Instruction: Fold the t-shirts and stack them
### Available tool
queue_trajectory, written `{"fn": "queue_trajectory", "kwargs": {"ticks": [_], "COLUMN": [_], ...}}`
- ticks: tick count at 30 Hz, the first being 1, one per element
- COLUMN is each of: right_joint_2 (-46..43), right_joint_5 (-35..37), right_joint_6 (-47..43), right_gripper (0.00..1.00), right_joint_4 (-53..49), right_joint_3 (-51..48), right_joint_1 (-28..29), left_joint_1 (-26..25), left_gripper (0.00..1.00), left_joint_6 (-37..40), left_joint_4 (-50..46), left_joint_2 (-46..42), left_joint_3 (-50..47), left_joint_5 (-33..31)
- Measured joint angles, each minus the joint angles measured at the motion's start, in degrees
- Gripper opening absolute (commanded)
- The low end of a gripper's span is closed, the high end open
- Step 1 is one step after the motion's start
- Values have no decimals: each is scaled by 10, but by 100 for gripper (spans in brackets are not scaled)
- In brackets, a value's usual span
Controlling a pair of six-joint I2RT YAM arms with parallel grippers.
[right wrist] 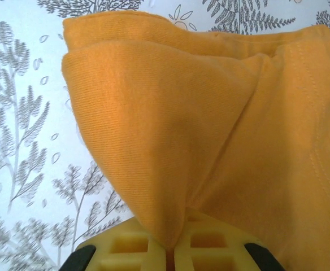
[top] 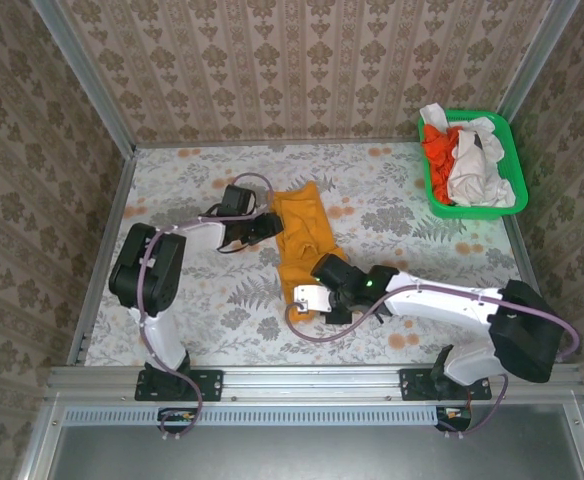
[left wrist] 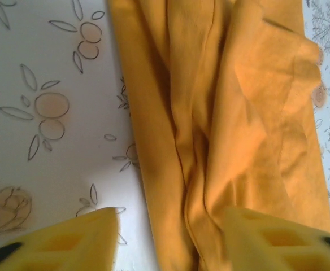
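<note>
**Mid-fold on the floral table:** the orange shirt lies as a long, narrow band between your two arms, running from far centre toward the near edge. Your right claw is pressed together on a fold at the shirt's near end. The cloth rises in a soft hood from between the yellow pads. Your left claw is spread and grips nothing. Its fingers straddle the shirt's left edge, one over bare table and one over cloth. A red-orange shirt and white shirts sit bunched in the green basket at the far right corner, well apart from the work.

The step in hand looks like the end-over-end fold, with the near end carried to the far end.
- **Anchor first:** close your left claw on every layer at its edge, or press down there, so the band does not slide when the right pulls.
- **Carry low and straight:** lift the near end just enough to clear the cloth below and take it straight along the band's length.
- **Match before release:** lay the end down with its edges lined up, then let go.

The right pinch seems to hold a bunched ridge rather than a flat hem, so expect a wrinkle and draw it out with light tension. The creases running down the middle of the band could skew the fold if you drift sideways.
</note>
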Motion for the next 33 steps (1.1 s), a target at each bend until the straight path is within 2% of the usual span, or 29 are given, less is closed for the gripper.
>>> {"fn": "queue_trajectory", "kwargs": {"ticks": [2,7,10,15,16,24,29,33], "right_joint_2": [-17,-26,-26,-29,-33,-42,28,97], "right_joint_5": [-4,-6,-6,-11,-15,-21,-18,-17], "right_joint_6": [7,12,11,11,11,-21,-75,-123], "right_gripper": [2,2,2,2,2,2,2,2], "right_joint_4": [-10,-29,-37,-59,-63,-92,-104,-115], "right_joint_3": [-2,-3,-2,18,22,81,168,238], "right_joint_1": [1,1,1,1,1,-10,-66,-115], "left_joint_1": [0,0,0,1,0,0,10,24], "left_gripper": [32,33,27,2,0,0,0,0], "left_joint_6": [-9,-21,-28,-34,-33,-25,-17,-16], "left_joint_4": [3,16,23,24,26,31,37,48], "left_joint_2": [12,34,47,53,56,66,70,82], "left_joint_3": [9,19,19,20,21,27,26,26], "left_joint_5": [7,19,24,32,35,55,73,111]}}
